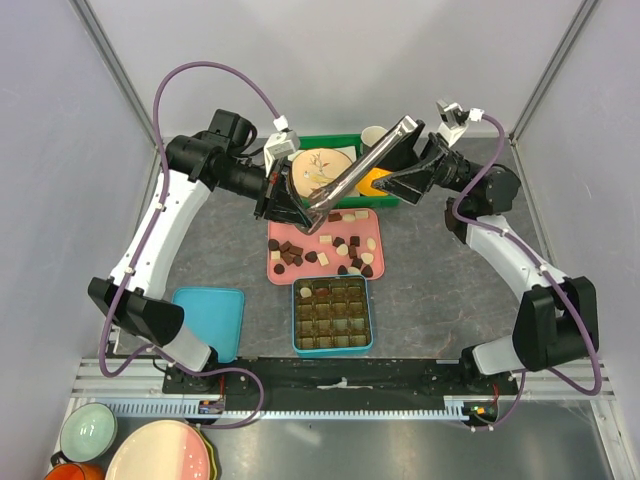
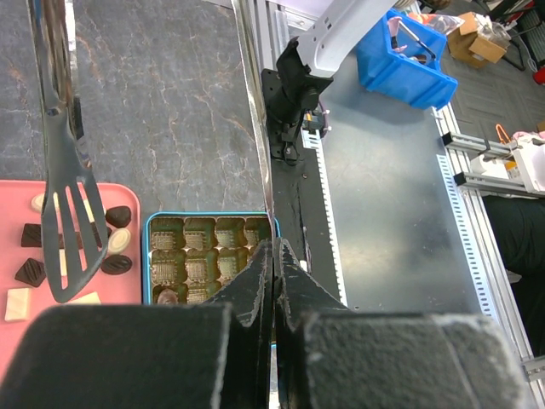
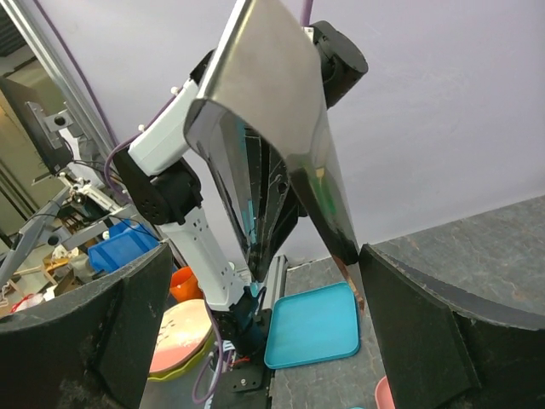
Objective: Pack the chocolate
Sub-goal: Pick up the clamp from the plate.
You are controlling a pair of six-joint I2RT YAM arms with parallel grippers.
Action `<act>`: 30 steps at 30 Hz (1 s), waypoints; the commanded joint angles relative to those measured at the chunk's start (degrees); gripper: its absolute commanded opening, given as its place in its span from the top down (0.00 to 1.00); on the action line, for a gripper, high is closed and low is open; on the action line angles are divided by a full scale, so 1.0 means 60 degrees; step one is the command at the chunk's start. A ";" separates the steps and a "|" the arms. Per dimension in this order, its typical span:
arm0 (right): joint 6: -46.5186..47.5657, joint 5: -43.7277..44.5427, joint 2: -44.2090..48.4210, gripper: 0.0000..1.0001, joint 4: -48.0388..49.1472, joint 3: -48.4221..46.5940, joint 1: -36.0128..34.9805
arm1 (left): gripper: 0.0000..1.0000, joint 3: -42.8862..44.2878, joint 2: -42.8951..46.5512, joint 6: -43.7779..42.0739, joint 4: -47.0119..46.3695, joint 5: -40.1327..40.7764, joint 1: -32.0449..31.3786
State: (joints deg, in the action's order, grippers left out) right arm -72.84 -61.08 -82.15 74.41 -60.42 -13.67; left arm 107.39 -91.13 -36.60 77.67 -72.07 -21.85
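Note:
The chocolate (image 1: 330,245), small dark, brown and cream pieces, lies scattered on a pink tray (image 1: 272,262); some pieces (image 2: 32,271) show in the left wrist view. Just in front stands a teal tin (image 1: 296,322) with gold compartments, also seen as the tin (image 2: 146,247), holding a couple of pieces. Metal tongs (image 1: 360,170) slant above the tray. My left gripper (image 1: 300,205) is shut on one thin arm of them (image 2: 274,247); the slotted head (image 2: 64,247) hangs over the tray. My right gripper (image 1: 397,160) stands open around the tongs' handle (image 3: 281,111), fingertips wide apart (image 3: 264,256).
A teal lid (image 1: 210,320) lies left of the tin, also visible as the lid (image 3: 315,324). A green bin (image 1: 330,142) at the back holds a plate (image 1: 320,168) and an orange (image 1: 372,183) bowl. Bowls (image 1: 88,430) sit off the table's near left corner.

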 commanded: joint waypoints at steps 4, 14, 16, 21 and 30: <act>0.0143 -0.0147 0.0420 0.02 0.4298 -0.0226 -0.0357 | 0.99 0.0119 0.0115 0.0094 0.1704 -0.0117 -0.0138; 0.2014 -0.0557 0.0668 0.02 0.1329 -0.0418 -0.0885 | 0.99 -0.0115 0.0335 0.0065 0.1455 0.0673 -0.0446; 0.3575 -0.0470 0.1034 0.03 -0.0654 -0.0461 -0.1060 | 0.99 -0.0247 0.0379 0.0079 0.1338 0.0835 -0.0519; 0.7140 0.0275 0.1927 0.10 -0.5724 -0.0783 -0.1587 | 0.99 -0.0394 0.0525 0.0167 0.1075 0.1172 -0.0680; 0.7453 0.1199 0.2002 0.28 -0.6208 -0.0360 -0.1969 | 0.99 -0.0686 0.0920 0.0445 0.0401 0.1800 -0.0929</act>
State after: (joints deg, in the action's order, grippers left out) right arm -30.33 -55.51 -70.24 38.65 -62.85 -24.27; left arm 104.49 -88.07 -36.51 77.84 -65.14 -26.63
